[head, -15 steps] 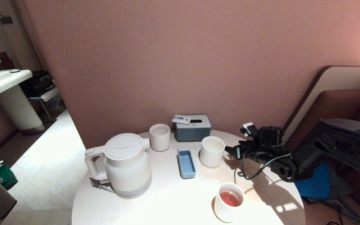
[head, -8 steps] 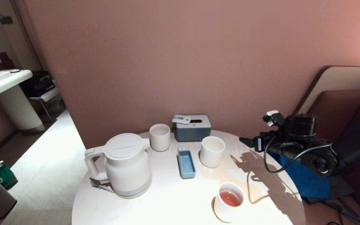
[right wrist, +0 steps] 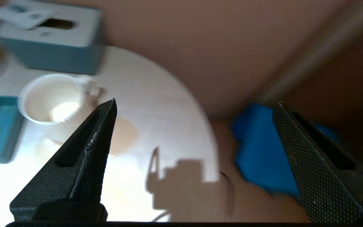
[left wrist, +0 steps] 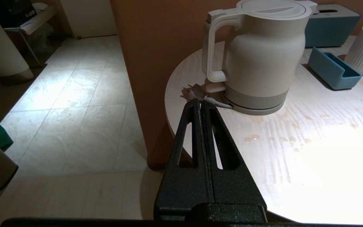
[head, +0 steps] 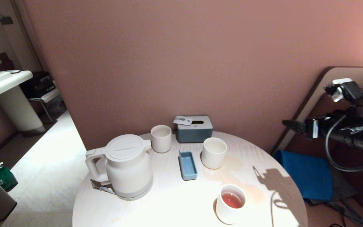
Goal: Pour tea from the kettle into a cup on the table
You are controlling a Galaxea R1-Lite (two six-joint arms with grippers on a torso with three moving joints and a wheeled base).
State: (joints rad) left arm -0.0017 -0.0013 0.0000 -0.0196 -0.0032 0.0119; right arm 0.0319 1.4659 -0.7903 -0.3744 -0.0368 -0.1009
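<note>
Kettle (head: 123,165): cream-white, upright on the tabletop (head: 175,205) at about 9 o'clock, lid on, handle toward the tabletop's left edge, spout toward the right. A cord plug (left wrist: 197,93) lies against its grey bottom band.

Cup (head: 213,152): ribbed white mug, right of centre, upright, looks empty. A pale tan stain marks the wood just beside it.

Tea (head: 231,200): orange-pink, in a smooth white cup (head: 229,205) at about 5 o'clock, near the rim.

Tray (head: 187,165): small, blue, oblong, between kettle and mug, apart from both.

Tumbler (head: 161,138): ribbed, white, at about 11 o'clock, just beside the tissue box (head: 194,128), grey-blue, at 12 o'clock against the pink wall.

My right jaws (right wrist: 194,108): spread wide, holding nothing, raised clear of the tabletop beyond its 3 o'clock edge, over a blue cloth (head: 304,175) on the bench seat. Their shadow falls on the wood near the rim.

My left jaws (left wrist: 200,104): pressed together, empty, low beside the tabletop at about 8 o'clock, tips pointing toward the kettle's base.
</note>
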